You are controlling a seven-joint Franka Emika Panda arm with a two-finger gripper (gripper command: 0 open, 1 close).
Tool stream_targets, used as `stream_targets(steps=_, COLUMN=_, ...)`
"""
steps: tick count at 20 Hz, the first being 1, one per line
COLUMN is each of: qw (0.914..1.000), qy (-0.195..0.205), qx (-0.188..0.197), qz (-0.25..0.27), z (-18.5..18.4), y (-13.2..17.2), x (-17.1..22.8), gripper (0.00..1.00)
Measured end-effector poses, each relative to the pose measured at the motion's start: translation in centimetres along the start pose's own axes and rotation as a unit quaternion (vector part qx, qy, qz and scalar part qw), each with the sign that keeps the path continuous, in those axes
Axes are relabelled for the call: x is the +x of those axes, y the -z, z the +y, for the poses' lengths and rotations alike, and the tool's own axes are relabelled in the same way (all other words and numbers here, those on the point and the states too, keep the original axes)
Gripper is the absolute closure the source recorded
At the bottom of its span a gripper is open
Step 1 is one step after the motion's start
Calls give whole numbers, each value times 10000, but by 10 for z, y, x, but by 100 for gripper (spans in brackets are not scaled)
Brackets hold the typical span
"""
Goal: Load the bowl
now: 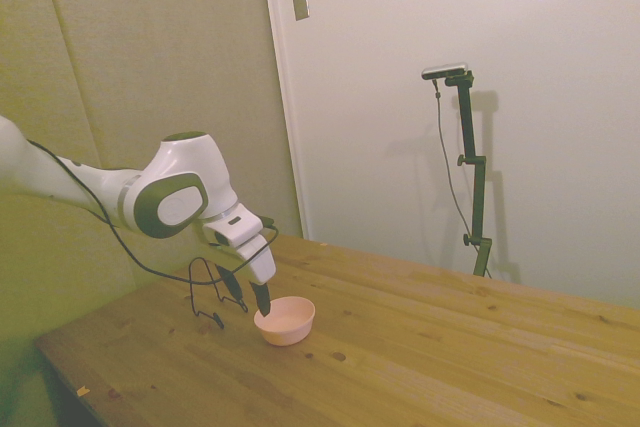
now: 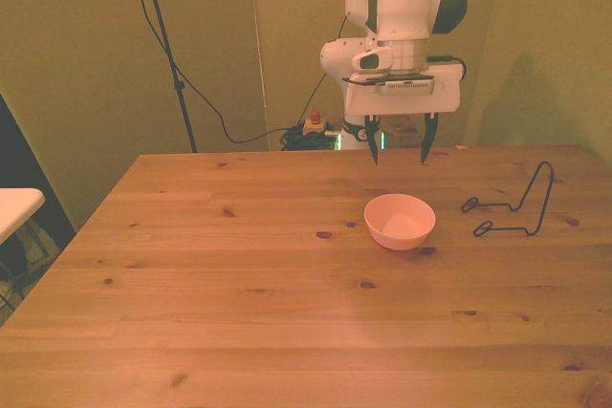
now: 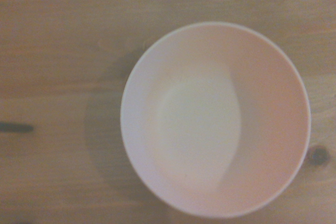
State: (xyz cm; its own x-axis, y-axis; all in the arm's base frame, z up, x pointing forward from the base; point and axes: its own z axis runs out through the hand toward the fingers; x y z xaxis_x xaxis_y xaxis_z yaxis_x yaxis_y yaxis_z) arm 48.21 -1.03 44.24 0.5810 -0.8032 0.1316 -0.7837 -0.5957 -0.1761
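Item, bowl (image 2: 400, 221): you had one small pale pink bowl standing upright and empty on the wooden table (image 2: 239, 312), toward the robot's side of the board.
Item, gripper (image 2: 399, 152): it hung above the bowl, on the bowl's robot-ward side, fingers spread wide and pointing down, nothing between them.
Item, wire rack (image 2: 512, 205): thin black wire, it lay on the table near the bowl, on the front view's right of it, apart from it.
Key relation: the bowl lay below the gripper and a little toward the camera across the table; the finger spread looked about as wide as the bowl. Being round, the bowl offered you no long axis to line up on.
Contact: none that you could see; in the side view one fingertip (image 1: 262, 299) overlapped the bowl's near rim, though whether it was touching or just above was not clear from that angle.
Front view alone: showed the gap between the spread fingers and the rack's place relative to the bowl.
Side view alone: showed how low the gripper hung over the bowl, and the rack standing behind the fingers.
Wrist view alone: showed the bowl's bare interior, almost directly under the wrist.
Judgement: the load into the rack was not begun; the bowl was not yet grasped.
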Motion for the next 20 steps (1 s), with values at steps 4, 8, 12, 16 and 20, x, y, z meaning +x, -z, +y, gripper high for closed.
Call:
stream_targets(steps=4, qw=9999, qy=-98, qx=-44, qz=-50, z=-22, y=-18, x=17, gripper=0)
stream_targets(steps=8, qw=9999, qy=-135, qx=-18, qz=-88, z=-46, y=-28, x=21, gripper=0)
stream_targets(steps=12, qw=9998, qy=-142, qx=-90, qz=-139, z=-59, y=-42, x=17, gripper=0)
stream_targets(steps=16, qw=9996, qy=-139, qx=-177, qz=-171, z=-63, y=-56, x=11, gripper=0)
stream_targets(steps=20, qw=9994, qy=-178, qx=-274, qz=-140, z=-68, y=-70, x=9, gripper=0)
